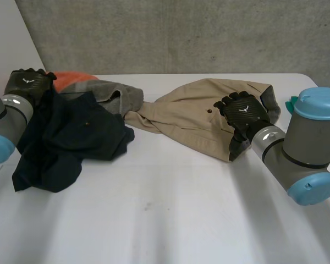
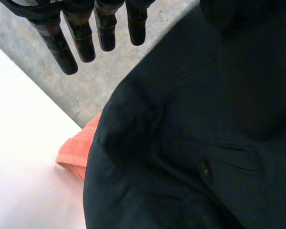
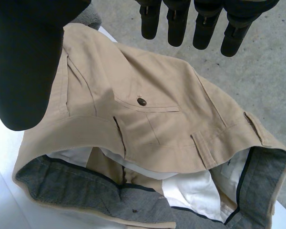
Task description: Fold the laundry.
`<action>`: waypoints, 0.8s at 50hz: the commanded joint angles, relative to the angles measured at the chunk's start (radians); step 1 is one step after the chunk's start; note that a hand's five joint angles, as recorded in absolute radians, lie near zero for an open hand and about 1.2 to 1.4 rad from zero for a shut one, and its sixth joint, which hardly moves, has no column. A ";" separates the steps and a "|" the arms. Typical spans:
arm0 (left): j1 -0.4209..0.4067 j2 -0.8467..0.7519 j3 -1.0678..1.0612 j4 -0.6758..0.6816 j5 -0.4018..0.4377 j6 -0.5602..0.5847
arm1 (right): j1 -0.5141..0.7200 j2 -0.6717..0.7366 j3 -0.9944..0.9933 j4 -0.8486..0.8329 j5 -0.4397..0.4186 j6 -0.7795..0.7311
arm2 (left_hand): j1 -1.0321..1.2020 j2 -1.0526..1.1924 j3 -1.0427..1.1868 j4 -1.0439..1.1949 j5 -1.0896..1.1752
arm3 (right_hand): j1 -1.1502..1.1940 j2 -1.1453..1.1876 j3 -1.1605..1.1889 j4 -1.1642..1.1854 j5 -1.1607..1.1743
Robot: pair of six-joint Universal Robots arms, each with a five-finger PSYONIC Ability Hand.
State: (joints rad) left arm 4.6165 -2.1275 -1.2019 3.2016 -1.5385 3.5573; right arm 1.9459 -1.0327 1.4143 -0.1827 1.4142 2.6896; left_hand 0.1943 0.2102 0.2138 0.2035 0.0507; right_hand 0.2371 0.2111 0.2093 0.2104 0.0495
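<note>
Your left hand (image 1: pixel 26 82) is at the far corner of the dark blue cloth (image 1: pixel 71 137), at the left end of the worktop (image 1: pixel 165 220). From its wrist you see its fingers (image 2: pixel 83 45) held straight and wide, with the grey wall behind them. The thumb is a dark shape next to the blue cloth, and you can't tell where one stops and the other starts. You can't tell if the hand touches the cloth either. The blue cloth lies in a crumpled heap.

An orange cloth (image 1: pixel 71 77) peeks out from behind the blue one, mostly hidden. A grey cloth (image 1: pixel 113 93) lies beside it, partly covered too.

Your right hand (image 1: pixel 243 110) is over the tan trousers (image 1: pixel 192 113), near the waist end. Its fingers (image 3: pixel 176 28) are straight and wide, holding nothing. Under the palm you see a back pocket with a brown button (image 3: pixel 141 101), and the waist lies open to show the grey lining. The trousers touch the grey cloth.

A small green thing (image 1: pixel 291 103) sticks out behind the right arm, too hidden to name.
</note>
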 commanded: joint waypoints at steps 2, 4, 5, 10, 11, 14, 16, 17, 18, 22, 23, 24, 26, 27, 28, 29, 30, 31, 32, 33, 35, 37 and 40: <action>-0.070 0.167 -0.134 0.001 0.000 0.061 | 0.007 0.005 -0.058 0.109 0.038 0.090 | -0.020 -0.036 -0.039 -0.029 -0.051 | -0.063 -0.037 -0.035 -0.036 -0.050; -0.094 0.223 -0.198 0.003 0.035 0.055 | 0.011 0.020 -0.095 0.175 0.063 0.165 | -0.020 -0.036 -0.039 -0.029 -0.051 | -0.063 -0.037 -0.035 -0.036 -0.050; -0.105 0.245 -0.224 0.004 0.052 0.052 | 0.014 0.029 -0.110 0.196 0.069 0.192 | -0.020 -0.036 -0.039 -0.029 -0.051 | -0.063 -0.037 -0.035 -0.036 -0.050; -0.172 0.360 -0.391 0.020 0.139 0.028 | 0.044 0.133 -0.236 0.294 0.074 0.327 | -0.020 -0.036 -0.039 -0.029 -0.051 | -0.063 -0.037 -0.035 -0.036 -0.050; -0.180 0.372 -0.415 0.024 0.146 0.023 | 0.050 0.154 -0.256 0.301 0.077 0.334 | -0.020 -0.036 -0.039 -0.029 -0.051 | -0.063 -0.037 -0.035 -0.036 -0.050; -0.215 0.417 -0.496 0.056 0.146 0.003 | 0.067 0.230 -0.334 0.310 0.092 0.346 | -0.020 -0.036 -0.039 -0.029 -0.051 | -0.063 -0.037 -0.035 -0.036 -0.050; -0.229 0.435 -0.531 0.075 0.137 -0.008 | 0.073 0.266 -0.370 0.310 0.109 0.349 | -0.020 -0.036 -0.039 -0.029 -0.051 | -0.063 -0.037 -0.035 -0.036 -0.050; -0.234 0.446 -0.548 0.086 0.130 -0.014 | 0.077 0.281 -0.385 0.305 0.120 0.348 | -0.020 -0.036 -0.039 -0.029 -0.051 | -0.063 -0.037 -0.035 -0.036 -0.050; -0.243 0.464 -0.579 0.104 0.118 -0.026 | 0.088 0.313 -0.415 0.302 0.139 0.343 | -0.020 -0.036 -0.039 -0.029 -0.051 | -0.063 -0.037 -0.035 -0.036 -0.050; -0.257 0.500 -0.633 0.142 0.091 -0.060 | 0.105 0.384 -0.486 0.281 0.205 0.325 | -0.020 -0.036 -0.039 -0.029 -0.051 | -0.008 0.018 0.020 0.019 0.005; -0.257 0.504 -0.639 0.150 0.087 -0.064 | 0.107 0.394 -0.495 0.275 0.215 0.319 | -0.020 -0.036 -0.039 -0.029 -0.051 | 0.072 0.098 0.100 0.098 0.085; -0.258 0.508 -0.645 0.156 0.084 -0.069 | 0.110 0.404 -0.503 0.269 0.221 0.311 | -0.020 -0.036 -0.039 -0.029 -0.051 | 0.171 0.197 0.199 0.198 0.184; -0.254 0.509 -0.654 0.176 0.075 -0.080 | 0.113 0.415 -0.512 0.261 0.233 0.288 | -0.020 -0.036 -0.039 -0.029 -0.051 | 0.740 0.766 0.768 0.767 0.753; -0.254 0.509 -0.654 0.182 0.072 -0.083 | 0.114 0.413 -0.509 0.259 0.233 0.279 | -0.020 -0.036 -0.039 -0.029 -0.051 | 0.966 0.992 0.994 0.992 0.979; -0.251 0.509 -0.654 0.187 0.071 -0.087 | 0.116 0.407 -0.503 0.256 0.236 0.271 | -0.020 -0.036 -0.039 -0.029 -0.051 | 1.157 1.183 1.185 1.184 1.170; -0.246 0.506 -0.650 0.195 0.066 -0.094 | 0.117 0.384 -0.482 0.250 0.238 0.262 | -0.020 -0.036 -0.039 -0.029 -0.051 | 1.159 1.185 1.187 1.186 1.172; -0.245 0.505 -0.647 0.198 0.063 -0.098 | 0.119 0.364 -0.466 0.246 0.239 0.262 | -0.020 -0.036 -0.039 -0.029 -0.051 | 1.159 1.185 1.187 1.186 1.172; -0.242 0.495 -0.637 0.201 0.057 -0.104 | 0.120 0.311 -0.419 0.218 0.236 0.263 | -0.020 -0.036 -0.039 -0.029 -0.051 | 1.159 1.185 1.187 1.186 1.172; -0.240 0.486 -0.631 0.204 0.054 -0.107 | 0.122 0.278 -0.391 0.195 0.233 0.262 | -0.020 -0.036 -0.039 -0.029 -0.051 | 1.159 1.185 1.187 1.186 1.172; -0.242 0.477 -0.625 0.205 0.052 -0.112 | 0.123 0.245 -0.362 0.166 0.227 0.259 | -0.020 -0.036 -0.039 -0.029 -0.051 | 1.159 1.185 1.187 1.186 1.172; -0.243 0.443 -0.595 0.211 0.046 -0.120 | 0.126 0.145 -0.272 0.091 0.204 0.231 | -0.020 -0.036 -0.039 -0.029 -0.051 | 1.159 1.185 1.187 1.186 1.172; -0.246 0.414 -0.572 0.215 0.043 -0.126 | 0.130 0.076 -0.215 0.054 0.181 0.191 | -0.020 -0.036 -0.039 -0.029 -0.051 | 1.159 1.185 1.187 1.186 1.172; -0.255 0.353 -0.513 0.213 0.043 -0.135 | 0.136 -0.047 -0.109 0.035 0.124 0.089 | -0.020 -0.036 -0.039 -0.029 -0.051 | 1.159 1.185 1.187 1.186 1.172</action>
State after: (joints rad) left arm 4.3719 -1.6828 -1.7987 3.4136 -1.4920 3.4372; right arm 2.0732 -0.8724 1.1269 -0.0727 1.6172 2.9040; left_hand 0.1944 0.2102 0.2138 0.2035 0.0507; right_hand 1.0769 1.1680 1.1798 1.1905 1.0073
